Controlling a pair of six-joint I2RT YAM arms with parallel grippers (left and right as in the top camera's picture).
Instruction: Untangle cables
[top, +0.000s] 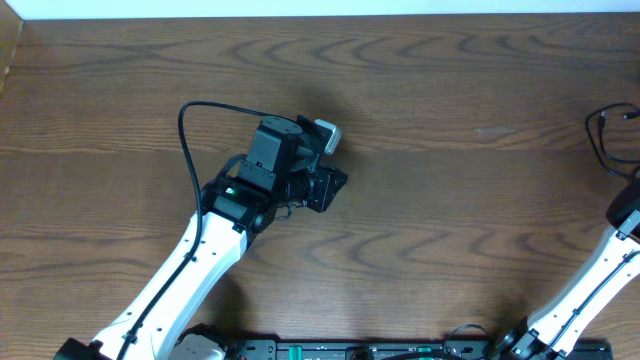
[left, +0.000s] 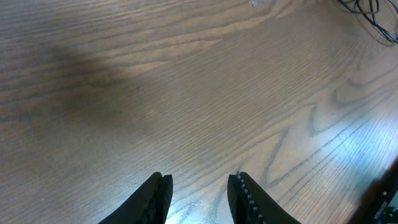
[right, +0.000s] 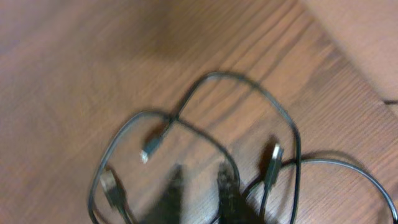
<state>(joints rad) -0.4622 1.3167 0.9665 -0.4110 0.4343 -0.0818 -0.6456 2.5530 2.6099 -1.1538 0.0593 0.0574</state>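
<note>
The worktop is dark brown wood with broad, wavy grain and a dull sheen. A pale strip runs along its far edge.

The cables lie near the right edge, toward the far side. In the right wrist view they show as thin, dark, round cords in loose overlapping loops, flat on the wood. One small plug lies inside a loop, and two longer flat-ended plugs lie to either side. That view is blurred.

The right gripper hangs well above the loops. Its two dark fingers stand a narrow gap apart with bare wood between them, and one cord passes below the other finger. That cord does not touch it.

The left gripper is over bare wood near the middle of the worktop, well apart from the cords. Its ridged black pads are partly spread and hold nothing. A thicker black wire arcs off the left arm, whose long link is white.
</note>
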